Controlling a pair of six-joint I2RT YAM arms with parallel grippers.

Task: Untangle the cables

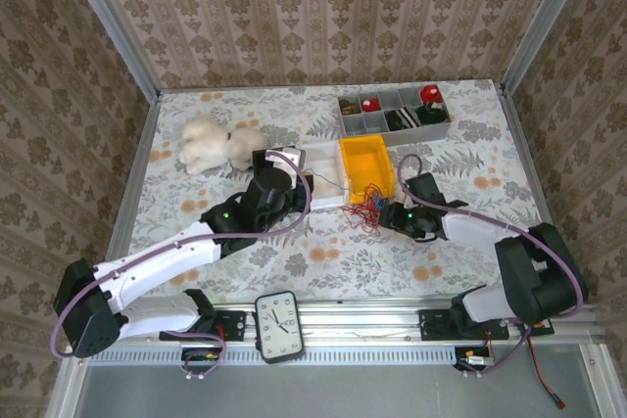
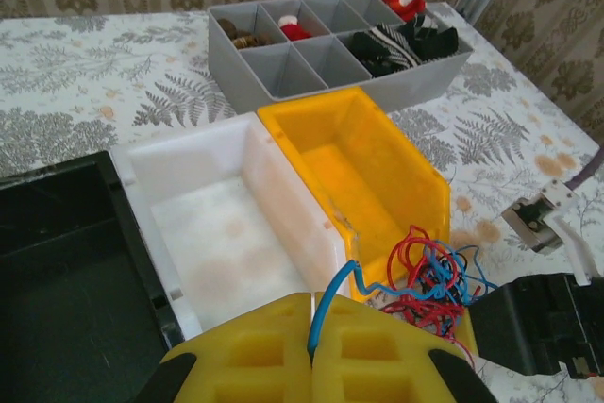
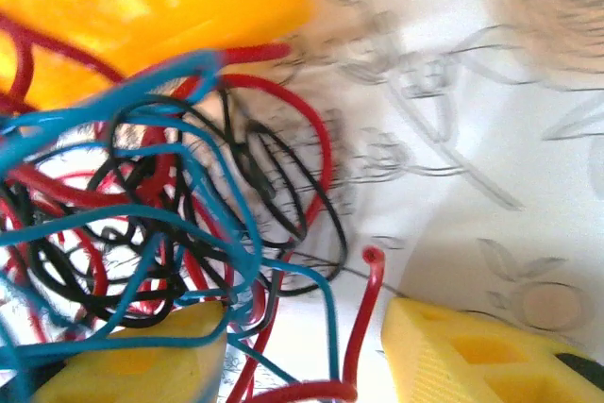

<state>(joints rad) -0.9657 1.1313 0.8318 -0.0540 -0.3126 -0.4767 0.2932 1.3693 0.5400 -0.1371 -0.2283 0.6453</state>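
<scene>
Table [image 1: 490, 159], leaf print, under both hands.

Grey divided tray [image 2: 321, 54] is far ahead of the L hand [image 2: 311, 318], past the bins, w/ small red and dark bits in its compartments.

Three bins sit in a row close ahead of the L hand: black bin [image 2: 66, 271] ahead-left, white bin [image 2: 217, 224] straight ahead, yellow bin [image 2: 377, 176] ahead-right, each touching the next.

Plush toy [image 1: 220, 144] lies beyond and left of the L hand, apart from the bins.

Clock [image 1: 277, 325] is behind both hands, betw. the arm bases.

L hand: pads clenched on a blue strand [image 2: 321, 304], which rises from betw. them and curves right into the tangle.

R hand [image 3: 307, 327]: fingers apart, nothing pinched. A red end stands up in the gap and a blue loop is left of it.

Cables [image 3: 170, 205], blue, red and dark strands in one knot, sit just ahead-left of the R hand, spilling over its left pad. From the L hand they're just ahead-right, against the yellow bin's near corner.
</scene>
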